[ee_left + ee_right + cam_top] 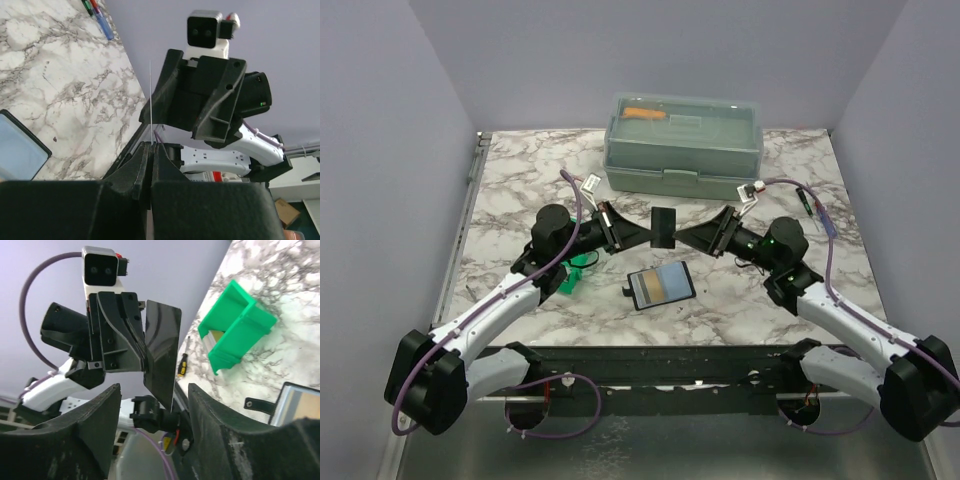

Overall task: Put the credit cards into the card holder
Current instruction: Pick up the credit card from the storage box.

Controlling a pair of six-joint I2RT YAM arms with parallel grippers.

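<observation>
A dark credit card (662, 228) stands upright in the air between both arms, above the table's middle. My left gripper (638, 232) is shut on its edge; in the left wrist view the card (150, 100) shows edge-on as a thin line rising from the closed gripper (151, 147). My right gripper (688, 236) faces it from the right, open. In the right wrist view the card (162, 350) hangs with its lower corner between my spread fingers (152, 392), touching neither. The card holder (662, 286) lies open on the table below. A pale card (214, 337) sits in the green bin (235, 325).
A big grey-green lidded toolbox (682, 145) stands at the back. The green bin (570, 275) lies under my left arm. Pens (815, 212) rest at the right, and a small screwdriver (182, 365) lies near the table's edge.
</observation>
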